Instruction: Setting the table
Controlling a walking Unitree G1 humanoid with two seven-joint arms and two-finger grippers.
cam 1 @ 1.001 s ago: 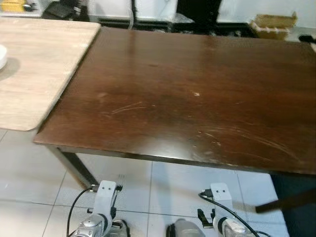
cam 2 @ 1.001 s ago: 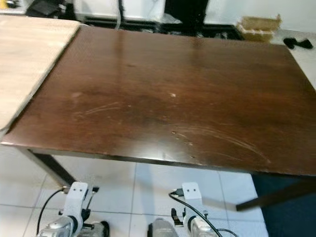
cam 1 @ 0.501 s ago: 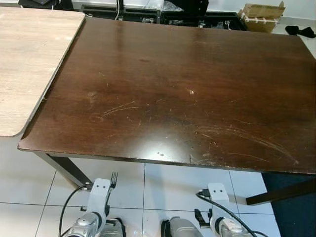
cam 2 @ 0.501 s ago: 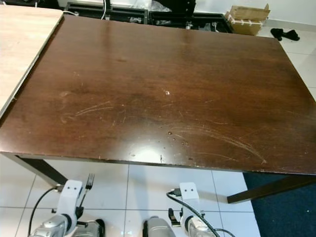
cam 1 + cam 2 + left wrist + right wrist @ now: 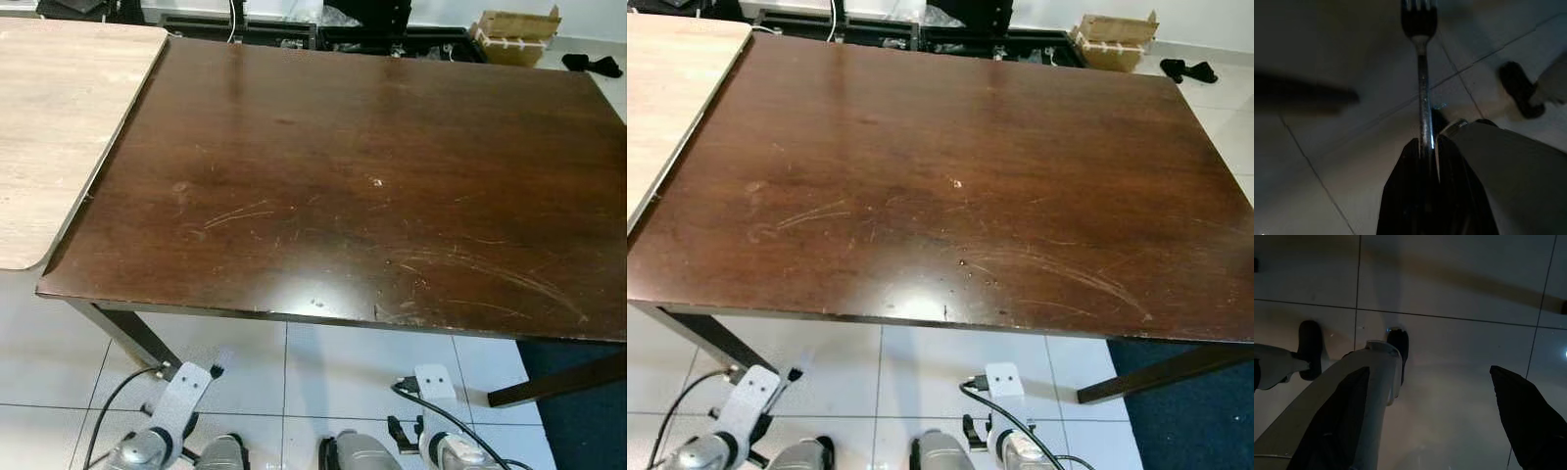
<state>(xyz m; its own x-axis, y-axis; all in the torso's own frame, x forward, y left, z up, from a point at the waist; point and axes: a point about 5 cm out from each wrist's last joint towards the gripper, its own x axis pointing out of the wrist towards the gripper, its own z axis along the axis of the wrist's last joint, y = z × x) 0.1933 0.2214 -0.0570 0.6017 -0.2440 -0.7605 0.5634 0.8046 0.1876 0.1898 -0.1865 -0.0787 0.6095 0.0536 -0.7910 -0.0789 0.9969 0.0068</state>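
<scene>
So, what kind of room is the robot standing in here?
Probably a dining area in a home or a test room: a large dark wooden table beside a lighter wooden table, on a white tiled floor, with a cardboard box and cables behind.

Head stereo pair looks forward and down, sharing the dark table (image 5: 372, 176) and the near floor tiles (image 5: 343, 362). Both wrist cameras, low beneath the near edge, face the dim tiles close up.

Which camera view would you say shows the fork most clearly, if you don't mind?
The left wrist view: the fork runs straight out from the shut left gripper, handle and tines plain. In the left eye view, only blurred tines peek past the wrist.
</scene>
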